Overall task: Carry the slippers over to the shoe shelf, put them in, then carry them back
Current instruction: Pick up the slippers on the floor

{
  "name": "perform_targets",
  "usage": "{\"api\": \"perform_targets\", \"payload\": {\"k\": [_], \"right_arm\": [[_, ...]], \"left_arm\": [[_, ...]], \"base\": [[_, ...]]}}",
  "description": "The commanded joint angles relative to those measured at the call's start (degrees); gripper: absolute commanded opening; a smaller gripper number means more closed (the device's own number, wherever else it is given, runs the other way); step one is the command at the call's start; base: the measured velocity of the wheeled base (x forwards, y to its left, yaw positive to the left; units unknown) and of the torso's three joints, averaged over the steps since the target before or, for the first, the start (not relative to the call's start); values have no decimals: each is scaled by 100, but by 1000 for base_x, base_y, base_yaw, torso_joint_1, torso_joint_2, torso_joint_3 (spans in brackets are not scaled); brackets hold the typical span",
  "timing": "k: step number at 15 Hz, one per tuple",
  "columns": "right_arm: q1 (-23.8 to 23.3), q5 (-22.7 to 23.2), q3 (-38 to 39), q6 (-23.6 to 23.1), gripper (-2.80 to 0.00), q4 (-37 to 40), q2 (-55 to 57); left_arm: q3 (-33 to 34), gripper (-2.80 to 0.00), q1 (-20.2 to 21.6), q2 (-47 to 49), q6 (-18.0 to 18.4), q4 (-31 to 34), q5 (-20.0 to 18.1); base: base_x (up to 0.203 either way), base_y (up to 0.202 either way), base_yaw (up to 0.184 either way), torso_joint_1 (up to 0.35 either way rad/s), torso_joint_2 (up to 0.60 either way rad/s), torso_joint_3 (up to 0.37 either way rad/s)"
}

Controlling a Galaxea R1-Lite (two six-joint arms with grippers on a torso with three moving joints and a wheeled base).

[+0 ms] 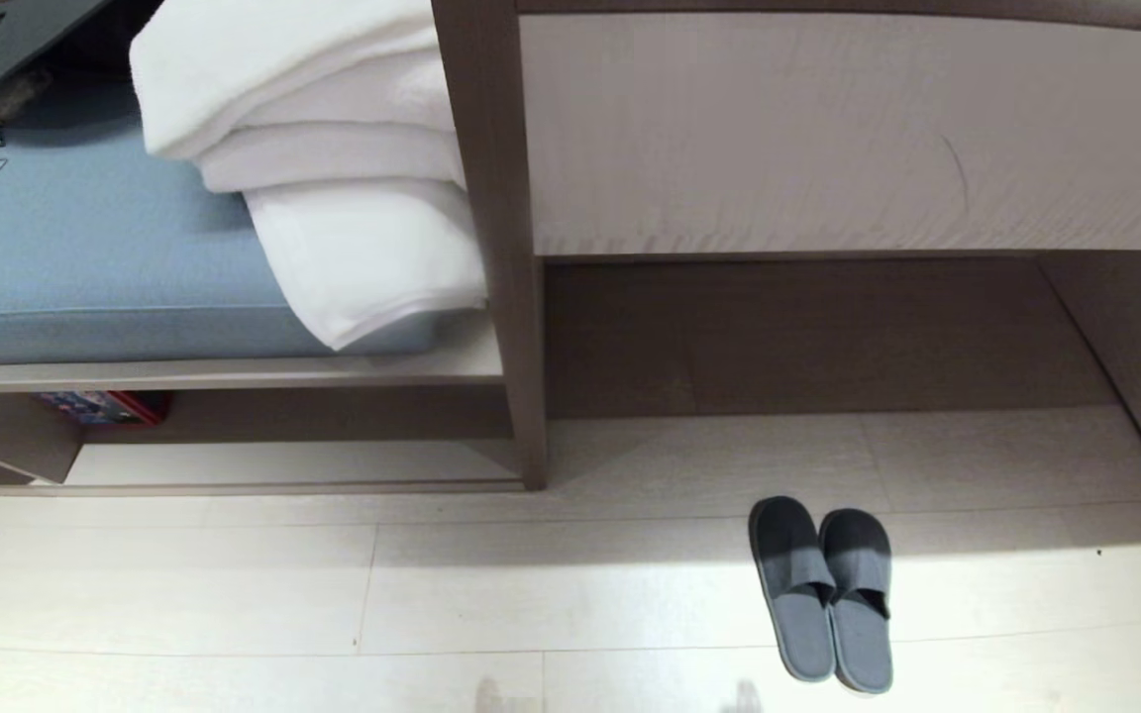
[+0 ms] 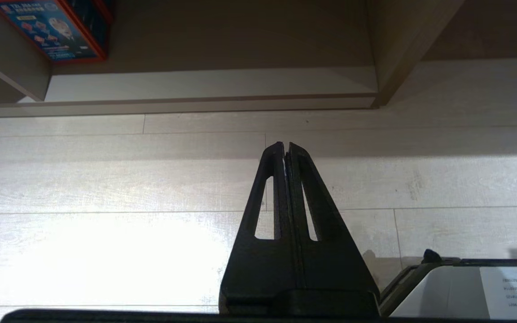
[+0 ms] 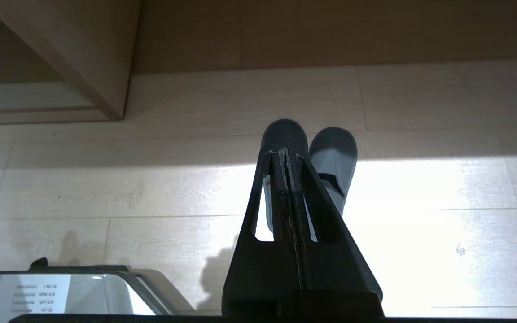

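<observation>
The slippers (image 1: pixel 798 594), a dark grey pair with greyish-blue insoles, lie side by side on the pale floor in front of the desk recess, toes toward the furniture. The shoe shelf (image 1: pixel 283 462) is the low open compartment under the bench, to their left. Neither gripper shows in the head view. In the left wrist view, my left gripper (image 2: pixel 285 148) is shut and empty above bare floor, facing the shoe shelf (image 2: pixel 209 83). My right gripper (image 3: pixel 285 153) is shut and empty too, hanging apart from the slippers (image 3: pixel 335 157), which lie on the floor beyond its tips.
Folded white towels (image 1: pixel 333 168) lie on a blue cushion (image 1: pixel 85 257) on the bench top. A red-and-blue box (image 1: pixel 100 406) stands at the left end of the shelf compartment. A taupe upright panel (image 1: pixel 511 297) separates bench and desk recess. My own base (image 2: pixel 465 287) shows low in both wrist views.
</observation>
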Motion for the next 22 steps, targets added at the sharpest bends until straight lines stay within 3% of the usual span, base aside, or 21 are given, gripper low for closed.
{"api": "perform_targets", "payload": {"k": [1,22], "right_arm": [[2,-2,1,2,-280,0,-1],[2,-2,3,2,-280,0,-1]], "left_arm": [[1,-280,0,2,0,-1,2],[1,-280,0,2,0,-4,2]], "base": [[0,0,0,4,6,-191],[0,0,0,2,3,-197]]}}
